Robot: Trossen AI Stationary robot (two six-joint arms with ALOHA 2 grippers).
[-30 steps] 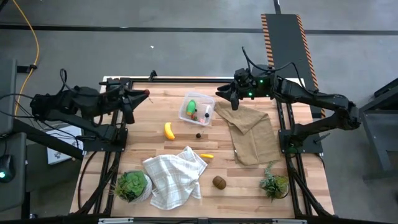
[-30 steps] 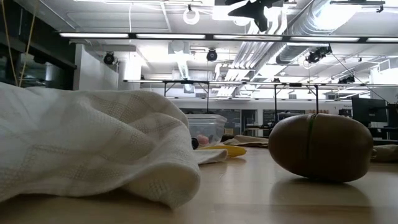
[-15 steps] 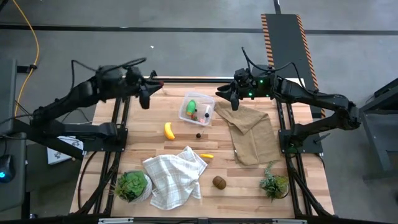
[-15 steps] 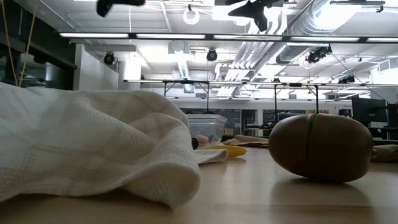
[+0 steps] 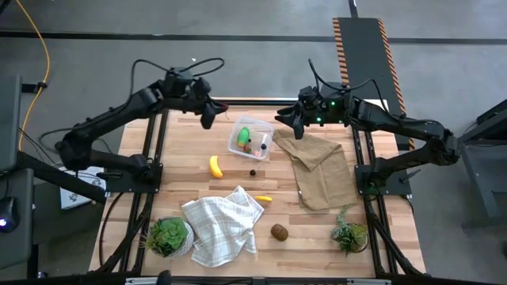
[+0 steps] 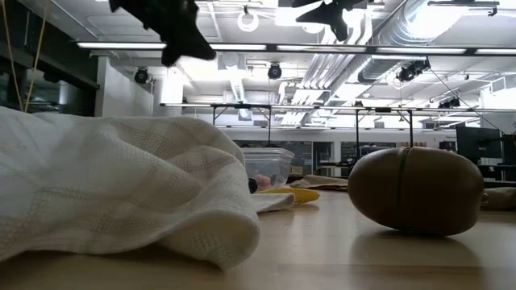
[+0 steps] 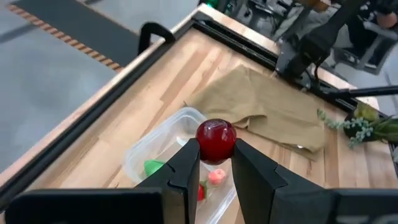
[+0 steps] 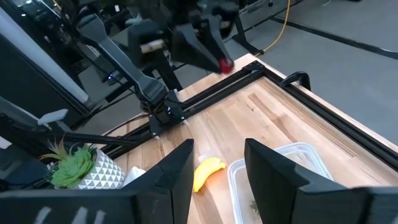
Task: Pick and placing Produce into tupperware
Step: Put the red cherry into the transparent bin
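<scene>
Reaching over the tupperware [image 7: 163,155], left tool [image 7: 215,155] pinches a red berry [image 7: 216,140].

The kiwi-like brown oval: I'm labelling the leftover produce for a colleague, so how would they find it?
Start at the wooden table and go to its near edge, between the two potted plants. The brown oval lies on bare wood just right of the white checked cloth. It is the only brown, egg-shaped piece; the banana and small yellow piece are yellow.
</scene>
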